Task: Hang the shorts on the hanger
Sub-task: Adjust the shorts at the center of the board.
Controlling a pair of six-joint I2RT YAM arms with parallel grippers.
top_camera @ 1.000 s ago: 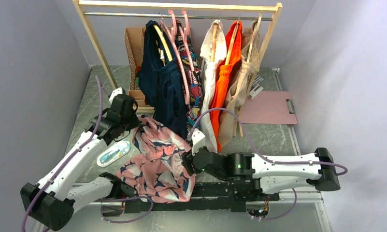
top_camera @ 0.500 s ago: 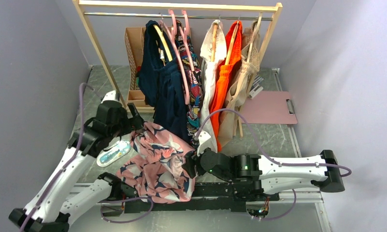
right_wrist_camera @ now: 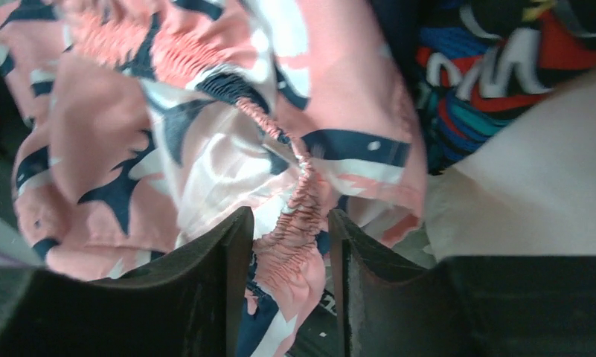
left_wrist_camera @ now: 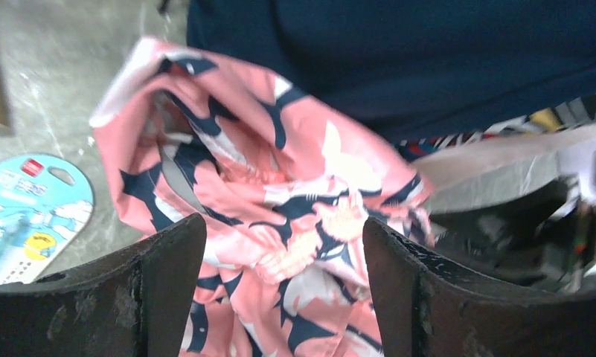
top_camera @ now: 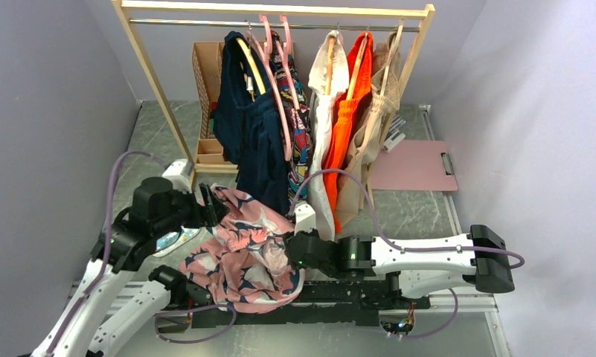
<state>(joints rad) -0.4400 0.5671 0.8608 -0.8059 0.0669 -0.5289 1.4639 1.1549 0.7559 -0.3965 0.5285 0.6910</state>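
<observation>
Left gripper (left_wrist_camera: 283,223) spread wide, gripping nothing. I read right gripper (right_wrist_camera: 289,219) as closing on the shorts' elastic waistband (right_wrist_camera: 298,190). Shorts sit bunched on the table (top_camera: 421,208) between both grippers, below the pink hanger (top_camera: 278,93) on the rail (top_camera: 205,24).

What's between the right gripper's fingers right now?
The gathered waistband of the shorts, passing through the right gripper, shown in the right wrist view. Clamping unclear.

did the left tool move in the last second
Yes: the left tool pulled back toward the arm bases, away from the wooden rack's left leg.
</observation>
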